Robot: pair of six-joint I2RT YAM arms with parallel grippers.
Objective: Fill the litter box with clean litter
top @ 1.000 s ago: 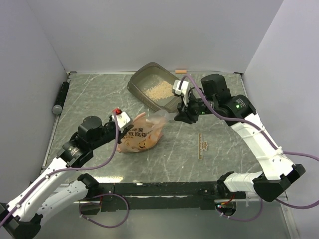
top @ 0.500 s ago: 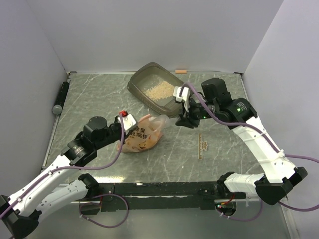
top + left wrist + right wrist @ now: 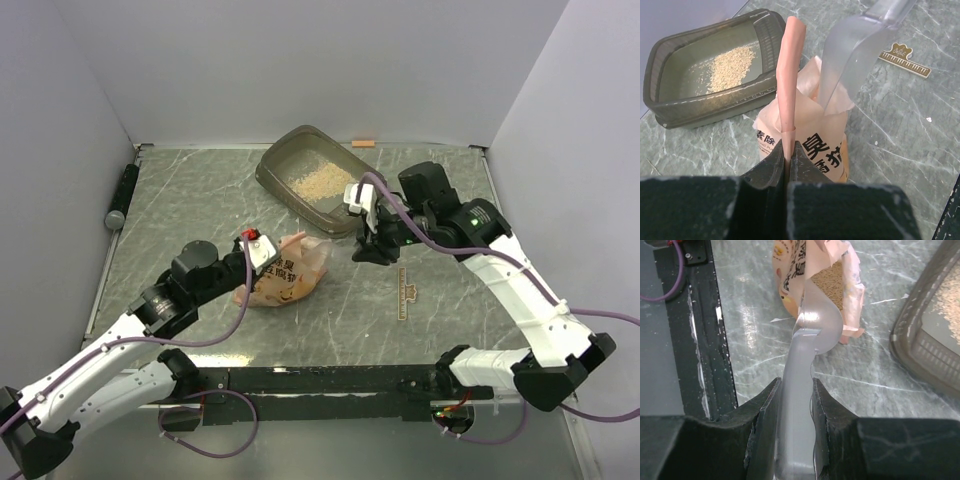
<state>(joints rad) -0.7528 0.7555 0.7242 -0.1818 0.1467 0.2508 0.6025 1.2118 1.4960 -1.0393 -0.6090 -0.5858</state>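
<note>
The table (image 3: 200, 200) carries the box (image 3: 268, 172) at the back, near the middle. The bag (image 3: 283, 277) stands nearer the arms, close to the box but apart from it, with its mouth open toward the right arm. The clear scoop (image 3: 802, 360) has its bowl at that mouth, with the lip just inside.

The right gripper (image 3: 795, 385) is partly closed and clamped on the scoop's handle. The left gripper (image 3: 788, 155) is pinched tight on a folded pink edge of the bag, holding it up.

Litter (image 3: 315, 182) covers only a small patch of the box floor. More shows inside the bag, so I judge the filling barely begun.

To load well, the left gripper should hold that edge high and taut so the mouth does not collapse. The right should push the bowl down under the granules, level it before lifting, and carry it flat to the box.
</note>
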